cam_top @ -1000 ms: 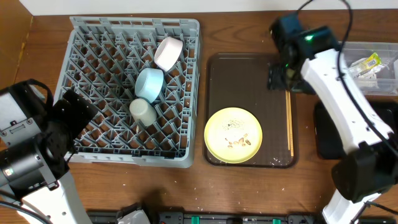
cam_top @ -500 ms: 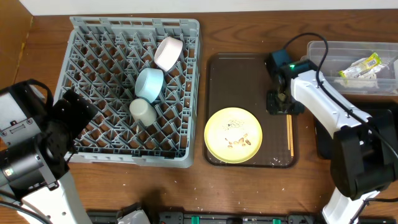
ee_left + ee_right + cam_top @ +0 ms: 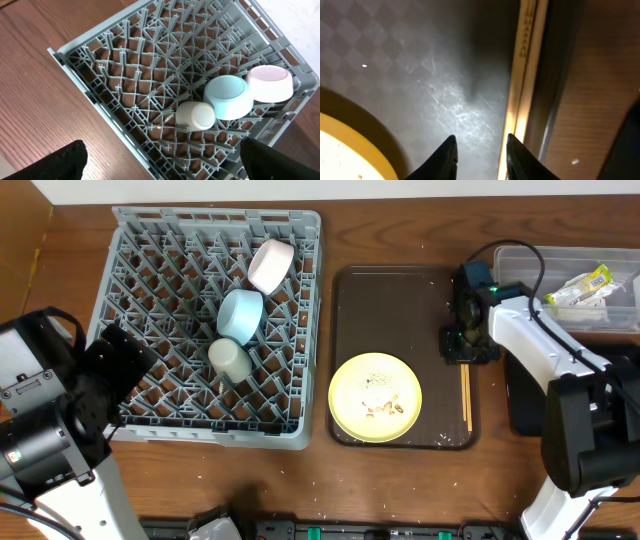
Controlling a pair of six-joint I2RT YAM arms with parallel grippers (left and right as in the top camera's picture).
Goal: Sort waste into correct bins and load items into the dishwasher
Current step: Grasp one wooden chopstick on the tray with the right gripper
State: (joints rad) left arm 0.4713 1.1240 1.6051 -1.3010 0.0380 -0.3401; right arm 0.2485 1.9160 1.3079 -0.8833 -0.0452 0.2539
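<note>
My right gripper sits low over the scuffed, checker-textured tray, fingers slightly parted on nothing. The thin wooden chopsticks lie along the tray's right rim, their near end hidden behind one fingertip. The black bin at the right edge is mostly covered by that arm. The clear tub in the far right corner is cut off, with a green-yellow wrapper inside. The round yellow plate carries scraps.

My left gripper shows only as two dark shapes, spread wide and empty, above the grey lattice rack in the far left corner. The rack holds a pink bowl, a blue bowl and a cup. The table is wood-grained.
</note>
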